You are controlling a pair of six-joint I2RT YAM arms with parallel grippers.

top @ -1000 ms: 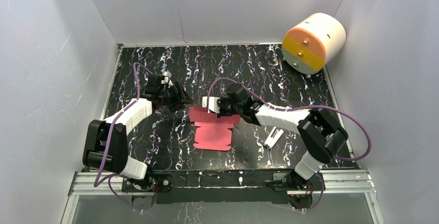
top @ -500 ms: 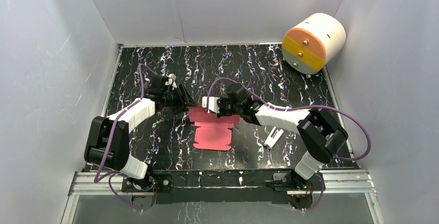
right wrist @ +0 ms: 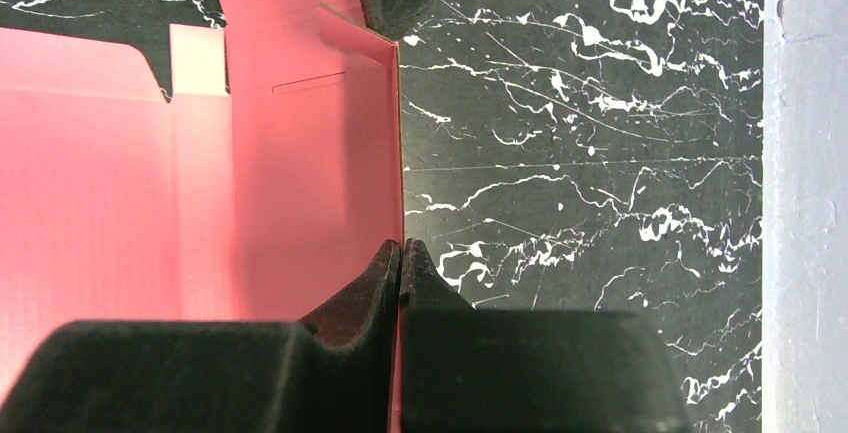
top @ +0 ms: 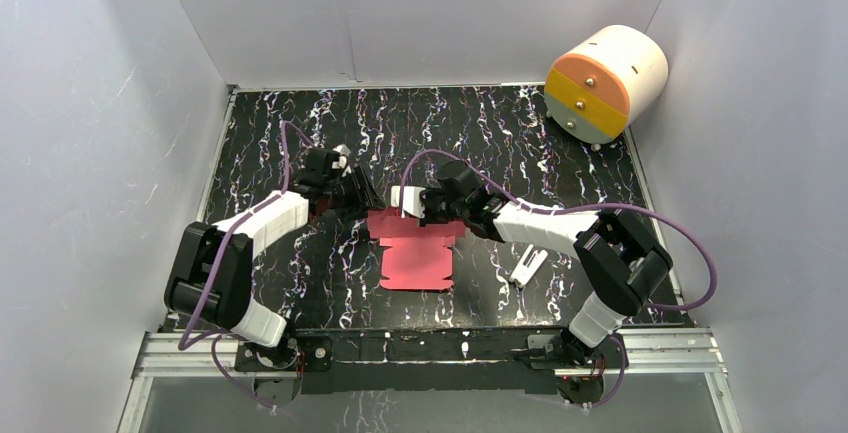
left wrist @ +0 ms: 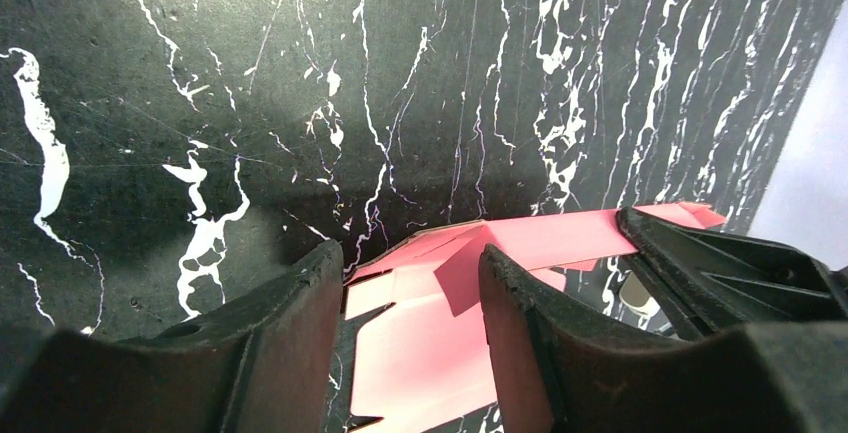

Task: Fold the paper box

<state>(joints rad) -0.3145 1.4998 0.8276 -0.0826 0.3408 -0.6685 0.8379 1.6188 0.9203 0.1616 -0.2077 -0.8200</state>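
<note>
The paper box is a pink-red notched card sheet lying mid-table, its far panel raised upright. My right gripper is shut on that raised panel's edge; in the right wrist view the fingertips pinch the thin pink wall. My left gripper is open at the sheet's far left corner. In the left wrist view its two black fingers straddle the pink corner flap, with the right gripper's black finger at the right.
A big white-and-orange cylinder stands at the back right. A small white clip-like piece lies right of the sheet. White walls enclose the black marbled table on three sides.
My left gripper has moved right, from beside the sheet to its far left corner. The sheet shifted slightly. The right gripper kept its hold.
</note>
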